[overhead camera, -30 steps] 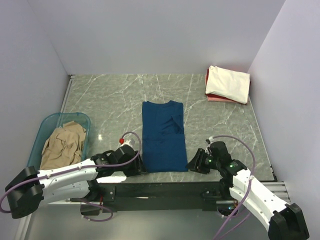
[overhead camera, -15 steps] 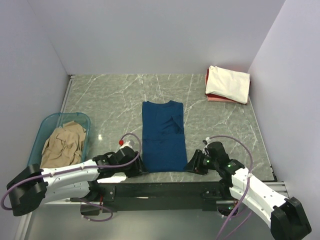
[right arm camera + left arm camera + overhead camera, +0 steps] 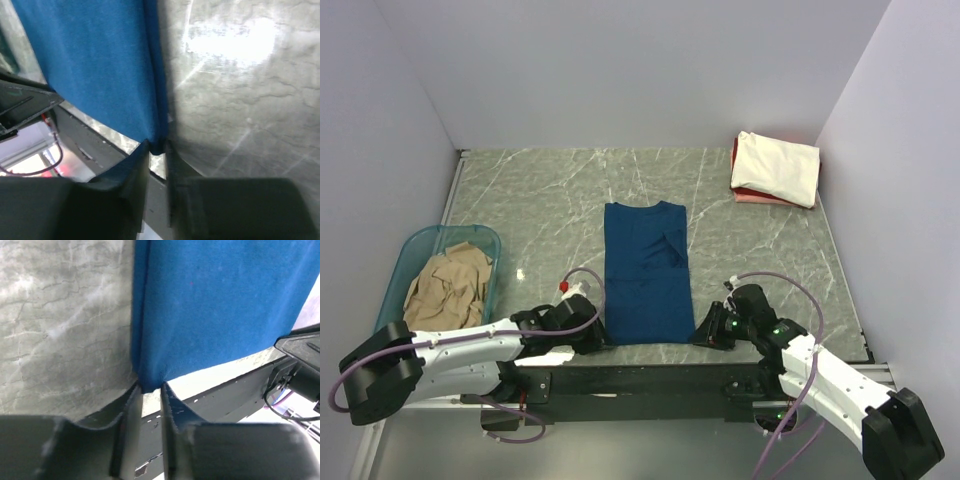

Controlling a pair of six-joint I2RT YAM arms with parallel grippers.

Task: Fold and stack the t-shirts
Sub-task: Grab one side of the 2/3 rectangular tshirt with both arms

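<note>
Workpiece: navy blue t-shirt (image 3: 645, 270), flat at mid-table as a long narrow strip, with the collar far from me and the hem at the near edge of the grey marble-patterned table (image 3: 540, 200).
Left side: left gripper (image 3: 149, 395) sits at the near-left hem corner. My wrist view shows the cloth tip tucked between the two fingers with the jaws drawn narrow, so I read it as clamped on the shirt.
Right side: right gripper (image 3: 157, 155) sits at the near-right hem corner in a mirrored hold, pinched on the same shirt.
Why both corners: I judge that a matched pinch keeps the hem square and taut, so it can be carried over toward the collar without the strip skewing.
Step in hand: by my judgement, the lengthwise fold, not yet lifted.
Finished pile: folded cream t-shirt (image 3: 777, 168) lies on a red t-shirt (image 3: 745, 195) in the far right corner, well apart from the folding area.
Waiting stock: crumpled tan t-shirt (image 3: 445, 285) in the translucent teal plastic tub (image 3: 420, 240) at the left edge.
Risk: both grips bite only the very corner tips and may slip on lifting.
</note>
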